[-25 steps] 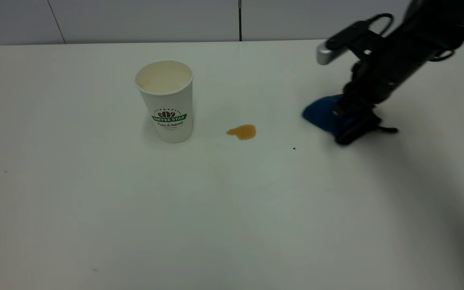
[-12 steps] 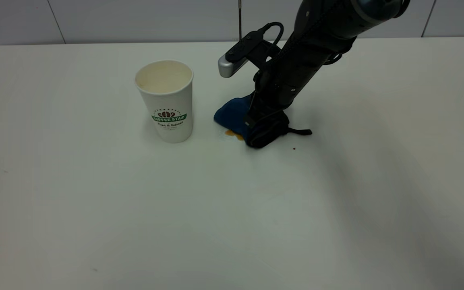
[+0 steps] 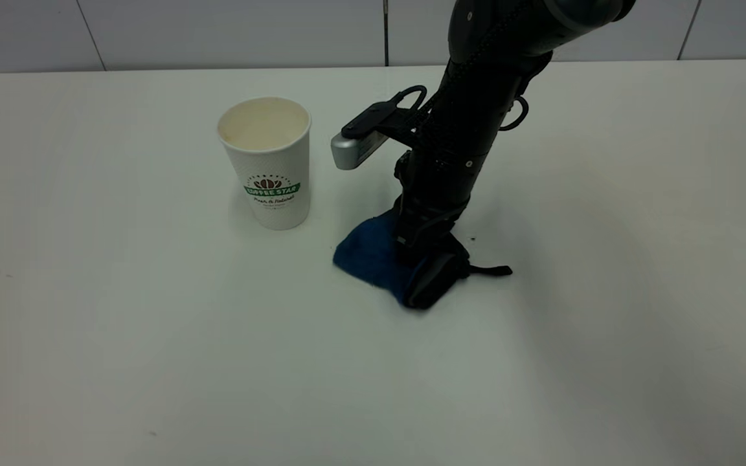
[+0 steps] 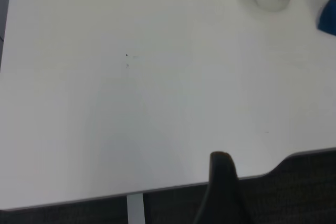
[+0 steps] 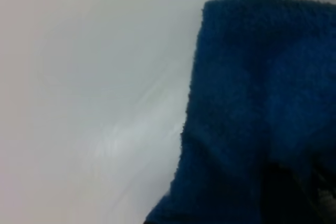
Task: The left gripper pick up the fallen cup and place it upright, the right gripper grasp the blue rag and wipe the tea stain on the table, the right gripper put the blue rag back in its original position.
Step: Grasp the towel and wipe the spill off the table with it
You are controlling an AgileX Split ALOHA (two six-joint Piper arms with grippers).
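With the cup (image 3: pixel 267 162) upright, the wiping step is in hand: the right end effector (image 3: pixel 426 268), clamped on the blue rag (image 3: pixel 371 257), presses it to the table (image 3: pixel 153 323) at the cup's 4 o'clock, no stain showing; next, returning the rag toward 2 o'clock.

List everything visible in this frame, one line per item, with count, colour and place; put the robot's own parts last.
cup: one, white with a green logo, upright on the table, left of the rag and apart from it.
blue rag: one, dark blue with a black loop trailing right, pressed flat on the table under the right tool.
tea stain: none visible on the bare surface.
dark specks: a few, tiny, near the left side.
table: one, white.
wall: pale grey panels behind the table.
right tool: one, black, down on the rag and gripping it.
left tool: one dark finger, at the table's edge.
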